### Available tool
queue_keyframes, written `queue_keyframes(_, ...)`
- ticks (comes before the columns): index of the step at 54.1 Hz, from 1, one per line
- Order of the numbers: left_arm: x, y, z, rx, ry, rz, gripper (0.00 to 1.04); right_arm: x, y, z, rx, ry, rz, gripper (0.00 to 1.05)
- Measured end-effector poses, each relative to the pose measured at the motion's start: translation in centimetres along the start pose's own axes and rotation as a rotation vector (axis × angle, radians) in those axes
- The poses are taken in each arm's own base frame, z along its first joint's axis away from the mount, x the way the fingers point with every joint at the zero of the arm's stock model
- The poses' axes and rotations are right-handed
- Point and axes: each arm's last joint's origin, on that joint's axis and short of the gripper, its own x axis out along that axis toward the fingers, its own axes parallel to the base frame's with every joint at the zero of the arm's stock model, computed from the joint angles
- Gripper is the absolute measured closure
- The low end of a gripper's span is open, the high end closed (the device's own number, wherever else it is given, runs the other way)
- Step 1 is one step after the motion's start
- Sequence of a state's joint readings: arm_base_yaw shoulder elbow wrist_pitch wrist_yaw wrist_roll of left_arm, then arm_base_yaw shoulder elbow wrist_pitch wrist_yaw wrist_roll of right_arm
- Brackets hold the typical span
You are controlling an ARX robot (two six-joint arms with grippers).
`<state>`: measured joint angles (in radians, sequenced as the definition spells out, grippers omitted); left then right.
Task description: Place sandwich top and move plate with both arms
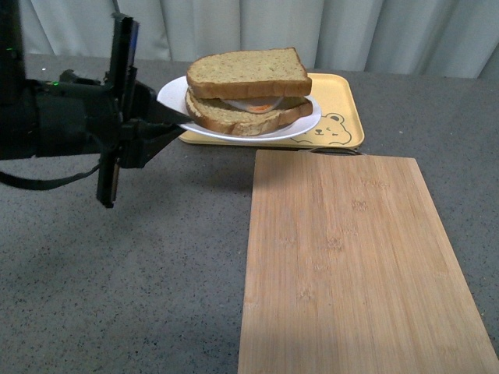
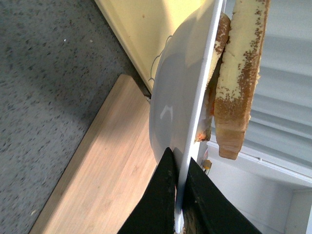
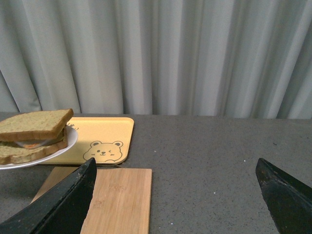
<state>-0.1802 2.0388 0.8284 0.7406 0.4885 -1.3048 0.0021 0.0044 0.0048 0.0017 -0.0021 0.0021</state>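
The board (image 1: 359,265) lies nearest, the tray (image 1: 339,97) behind it. The plate (image 1: 306,126) is held up over the tray's near edge, with only the left gripper (image 1: 183,117) pinched on its rim. The sandwich top (image 1: 249,72) sits squarely on the stack. The right gripper (image 3: 175,165) gapes, well apart. I'd bring it to the opposite rim and keep the plate level, so nothing slides.

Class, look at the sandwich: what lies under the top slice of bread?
Under the sandwich top, the white and orange edge of an egg peeks out above the bottom slice on the plate. Its middle and any other filling are covered.
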Motion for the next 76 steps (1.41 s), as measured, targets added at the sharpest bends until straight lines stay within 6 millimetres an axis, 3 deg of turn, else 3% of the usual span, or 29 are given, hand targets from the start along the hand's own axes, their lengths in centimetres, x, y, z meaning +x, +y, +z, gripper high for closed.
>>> queue_keyframes(15, 6.6, -1.2, 1.0, -0.004, 0.005, 0.072, 1.01, 0.0, 0.0, 0.0, 0.000, 0.000, 0.000, 0.09)
queue_keyframes(27, 10.3, -2.4, 1.7, 0.001, 0.019, 0.050, 1.01, 0.0, 0.0, 0.0, 0.000, 0.000, 0.000, 0.09)
queue_keyframes(46, 13.1, -2.3, 2.9, -0.049, 0.005, 0.044, 1.01, 0.0, 0.0, 0.0, 0.000, 0.000, 0.000, 0.09)
queue_keyframes(56, 13.6, -2.2, 3.2, -0.095, -0.003, 0.056, 1.01, 0.0, 0.0, 0.0, 0.000, 0.000, 0.000, 0.09)
queue_keyframes(67, 13.4, -2.4, 3.3, -0.096, -0.004, 0.043, 0.72, 0.0, 0.0, 0.0, 0.000, 0.000, 0.000, 0.09)
queue_keyframes(76, 11.3, -2.9, 2.7, -0.045, -0.001, 0.047, 0.40, 0.0, 0.0, 0.0, 0.000, 0.000, 0.000, 0.09)
